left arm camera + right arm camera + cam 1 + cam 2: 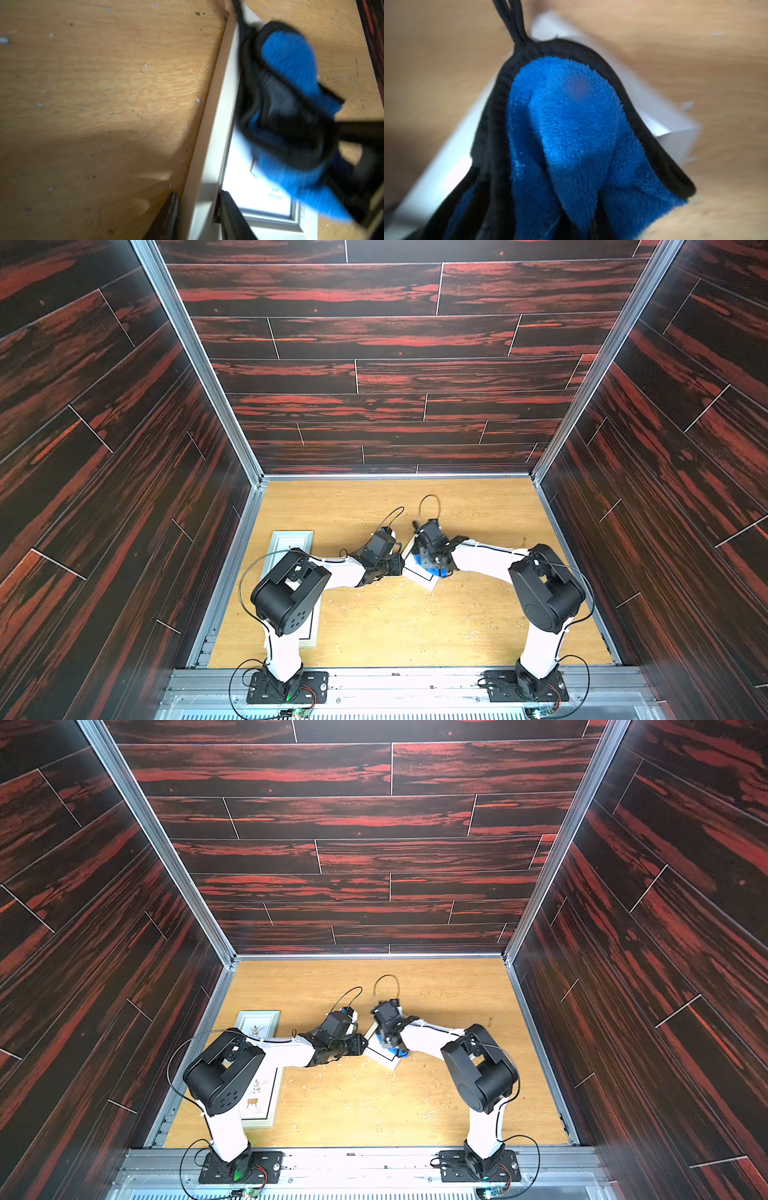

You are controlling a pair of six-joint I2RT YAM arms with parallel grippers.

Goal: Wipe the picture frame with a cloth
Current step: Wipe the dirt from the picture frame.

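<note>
A small white picture frame [424, 580] lies tilted on the wooden table near the middle in both top views [388, 1060]. My left gripper [198, 195] is part open around its side rail [214, 116], one dark finger [171, 207] outside and one on the glass side. The bright blue cloth [571, 124] with black edging is bunched on the frame's face [660, 112], its black loop [510, 18] sticking out. My right gripper [433, 563] comes down from above and is shut on the cloth [436, 571]; the cloth hides its fingertips in the right wrist view.
Another framed print [257, 1023] lies along the table's left edge, partly under my left arm [224, 1073]. Pale crumbs [399, 605] are scattered over the table [478, 506]. Dark panelled walls [374, 364] close in three sides.
</note>
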